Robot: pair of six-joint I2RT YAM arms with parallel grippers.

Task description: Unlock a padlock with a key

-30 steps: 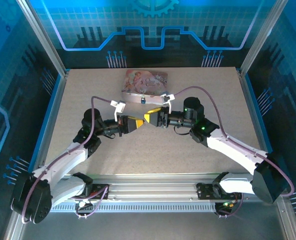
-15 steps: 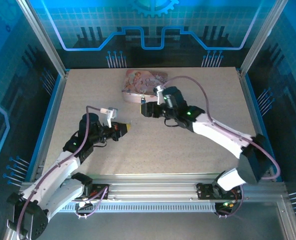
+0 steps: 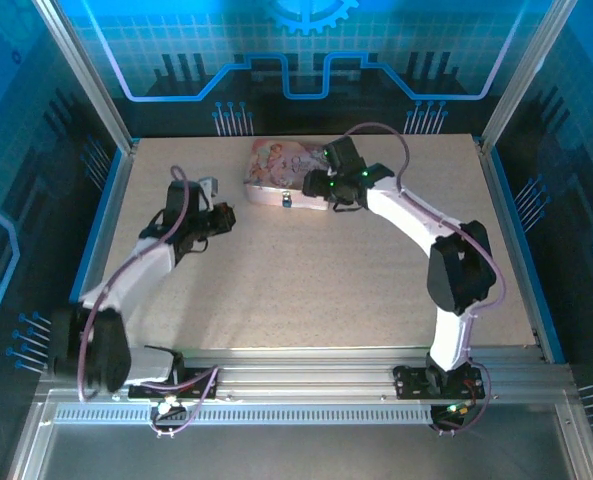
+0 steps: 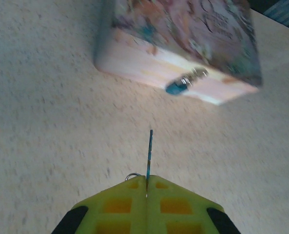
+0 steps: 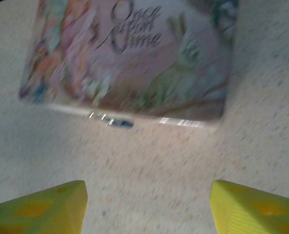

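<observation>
both arms have parted from their meeting at mid-table a second ago: the left gripper (image 4: 146, 179) has drawn back toward the left edge, the right gripper (image 5: 147, 190) has swung up to the far edge and its jaws have spread. the left gripper's yellow fingers (image 4: 120, 204) are clenched on the key (image 4: 149, 152), whose thin dark blade sticks out ahead of the tips, pointing toward the padlock (image 4: 176, 87) but well apart from it. the right gripper stands released, grasping nothing, jaws wide apart over bare table (image 3: 326, 290) just before the tin (image 5: 134, 58). the padlock, bluish with a silvery shackle, hangs at the clasp on the tin's near wall. the tin sits at the middle of the table's far edge.
</observation>
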